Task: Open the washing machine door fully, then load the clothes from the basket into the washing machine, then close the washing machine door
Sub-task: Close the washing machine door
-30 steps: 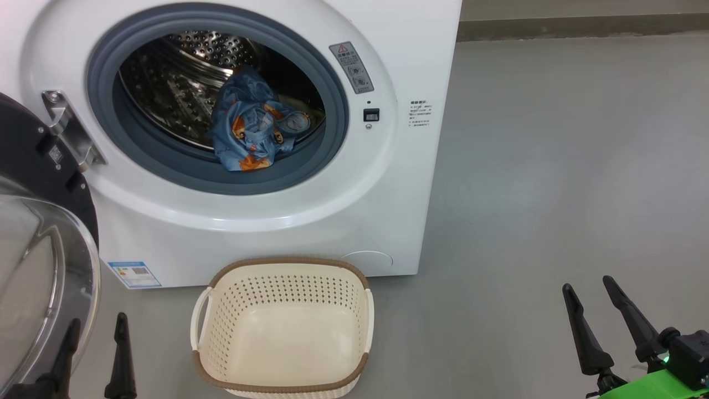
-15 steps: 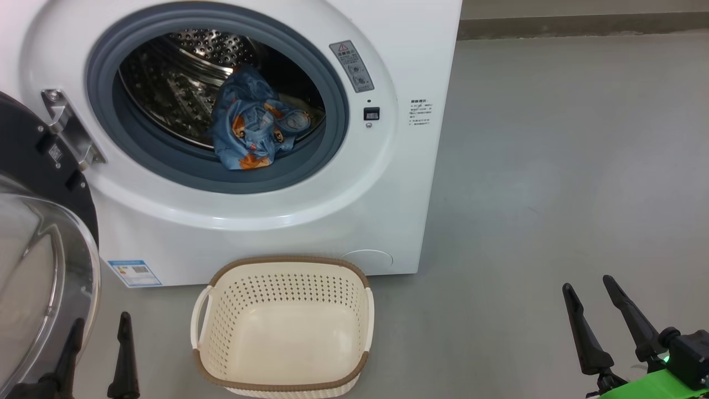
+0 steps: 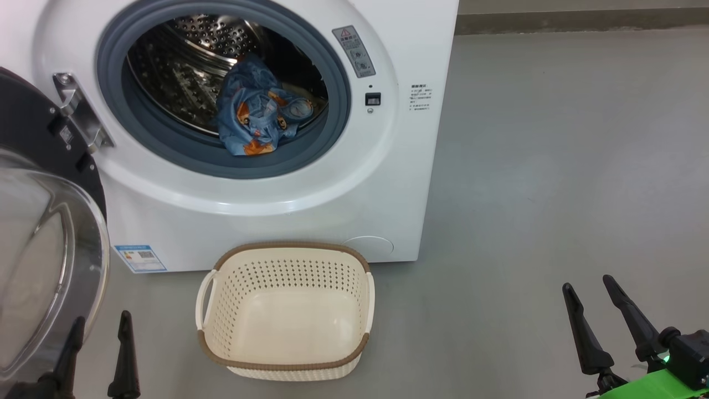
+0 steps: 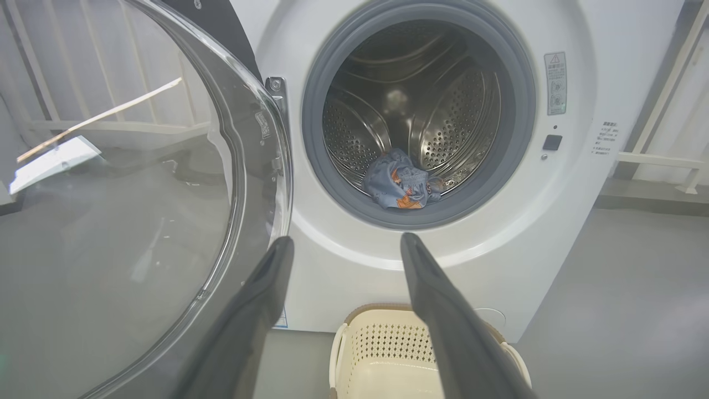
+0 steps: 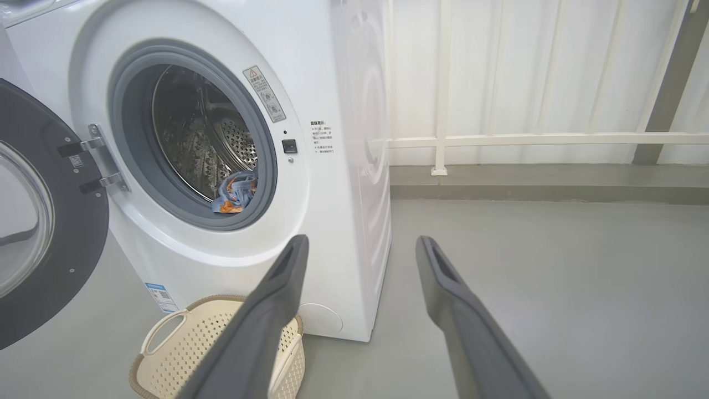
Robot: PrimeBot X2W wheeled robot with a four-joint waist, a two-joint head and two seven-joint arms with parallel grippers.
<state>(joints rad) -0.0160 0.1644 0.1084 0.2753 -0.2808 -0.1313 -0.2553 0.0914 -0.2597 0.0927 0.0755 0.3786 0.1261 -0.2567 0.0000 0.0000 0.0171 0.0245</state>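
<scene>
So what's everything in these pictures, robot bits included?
washing machine: one, white, standing on the floor, open
washing machine door: one, black with a clear glass bowl, swung open at the left
drum: one, steel, inside the grey-blue rubber ring
clothes: one bundle, light blue with orange-brown print, at the front of the drum; number of garments unclear
basket: one, cream with a brown rim, on the floor before the machine, nothing in it
label sticker: one, blue, low on the machine's front
floor: grey
railing: white, behind the machine
left gripper: dark fingers, open, beside the door
right gripper: dark fingers, open, over the floor at the right
</scene>
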